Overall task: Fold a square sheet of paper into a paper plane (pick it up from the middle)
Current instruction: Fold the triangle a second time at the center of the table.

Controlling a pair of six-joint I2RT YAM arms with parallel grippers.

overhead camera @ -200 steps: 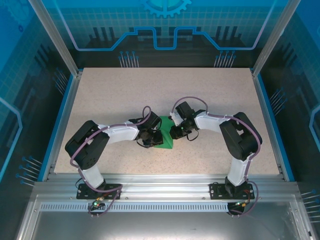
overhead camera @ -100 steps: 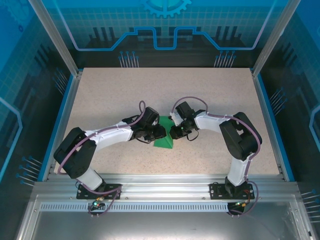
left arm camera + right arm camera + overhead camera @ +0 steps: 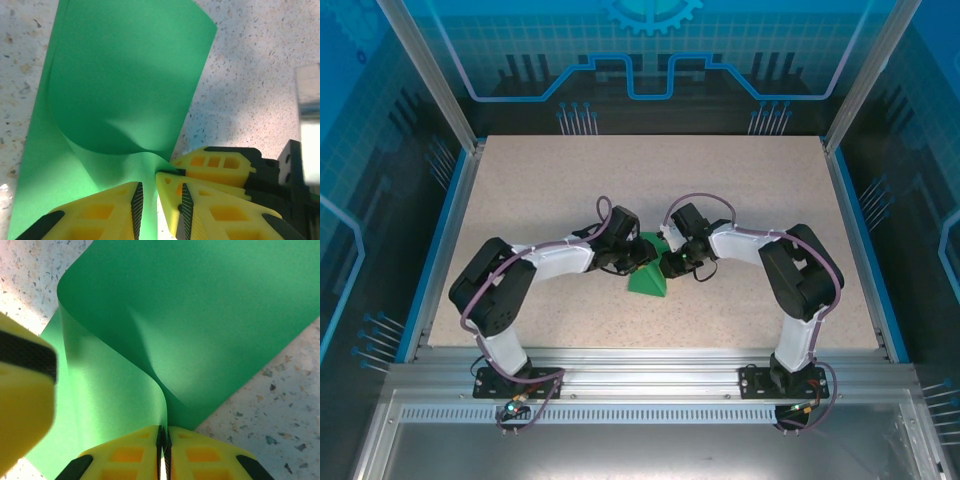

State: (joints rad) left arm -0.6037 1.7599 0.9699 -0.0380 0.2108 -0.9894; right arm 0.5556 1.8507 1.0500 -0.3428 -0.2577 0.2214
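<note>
**Student:** In this figure, where was the green paper sheet [image 3: 648, 281] in relation to the two grippers?

**Instructor:** It rested on the speckled worktop [image 3: 740, 190] directly between them, and its raised middle ridge ran into the right gripper's fingers only. Ahead of each gripper the sheet bowed upward in a soft curl, not a sharp crease.

**Student:** How was each gripper set?

**Instructor:** The right gripper [image 3: 163, 430] had its yellow fingers pressed together on the ridge, pinching the paper. The left gripper [image 3: 149, 182] was slightly spread. Its fingers hovered above the paper beside the ridge, with a narrow strip of green visible between the pads, so it appeared not to clamp.

**Student:** Why that arrangement?

**Instructor:** Judged from the pose, the right gripper served as the anchor, holding the middle lifted and the two halves doubled over. The left gripper, just beside it and almost tip to tip, was free to take a new hold along the ridge. The paper showed no pointed dart form, so the plane was probably at an early fold. The risk lay in the thin paper: a curl held at one point could spring open or skew the crease.
</note>
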